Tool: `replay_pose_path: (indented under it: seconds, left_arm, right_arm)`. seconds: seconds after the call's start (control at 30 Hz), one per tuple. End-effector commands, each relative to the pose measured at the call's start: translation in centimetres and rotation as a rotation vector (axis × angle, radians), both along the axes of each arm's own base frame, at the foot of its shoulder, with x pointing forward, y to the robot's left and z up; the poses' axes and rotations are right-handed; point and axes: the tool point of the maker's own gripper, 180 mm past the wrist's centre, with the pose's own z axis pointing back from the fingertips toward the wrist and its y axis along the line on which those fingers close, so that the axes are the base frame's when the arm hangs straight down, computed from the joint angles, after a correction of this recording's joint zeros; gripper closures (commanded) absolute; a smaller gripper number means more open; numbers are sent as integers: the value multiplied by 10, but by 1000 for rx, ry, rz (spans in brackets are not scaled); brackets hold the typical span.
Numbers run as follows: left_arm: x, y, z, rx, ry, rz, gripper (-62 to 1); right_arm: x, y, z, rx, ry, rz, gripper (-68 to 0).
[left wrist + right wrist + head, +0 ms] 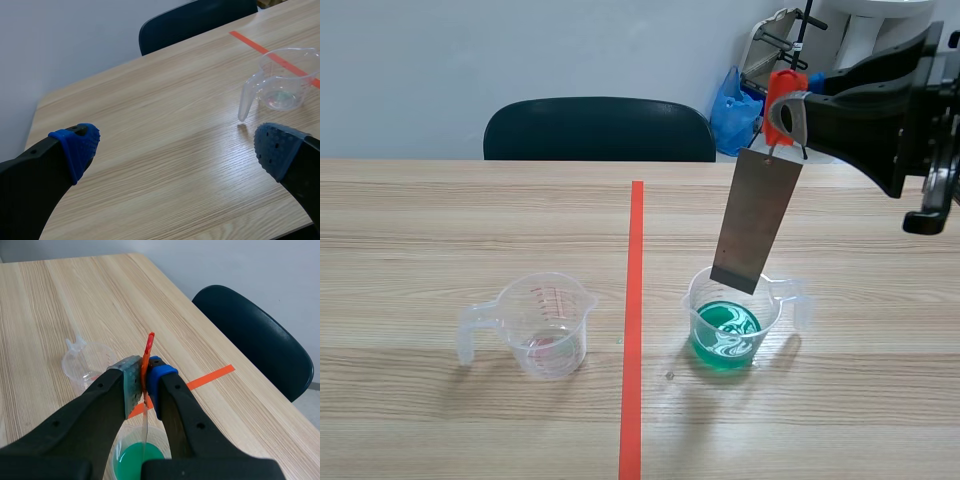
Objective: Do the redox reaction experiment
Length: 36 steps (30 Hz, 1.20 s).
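Right tool (145,377) holds strip (756,218) over beaker (694,305); chair (600,128) beyond.

No legible text; only unreadable red scale marks on one measuring cup (542,322).

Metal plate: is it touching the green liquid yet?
Apart. Scene view: the metal plate ends near the rim of the beaker, clear wall showing between its lower edge and the green liquid.

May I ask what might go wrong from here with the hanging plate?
The metal plate hangs tilted from the clip in the right gripper; lowered, its corner might catch the rim of the cup and tip it. A quick dip could splash the green liquid onto the table.
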Motion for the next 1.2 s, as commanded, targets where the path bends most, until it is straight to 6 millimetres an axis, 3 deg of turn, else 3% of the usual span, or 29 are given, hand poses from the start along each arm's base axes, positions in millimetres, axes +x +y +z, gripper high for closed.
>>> replay_pose_path:
  seconds: [0.0, 1.17]
  left_arm:
    - [1, 2, 8, -4, -35, 9, -623]
    - [0, -1, 4, 11, -16, -14, -623]
  right_arm:
    - [3, 0, 13, 27, -32, 0, -7]
    - [3, 0, 13, 27, -32, 0, -6]
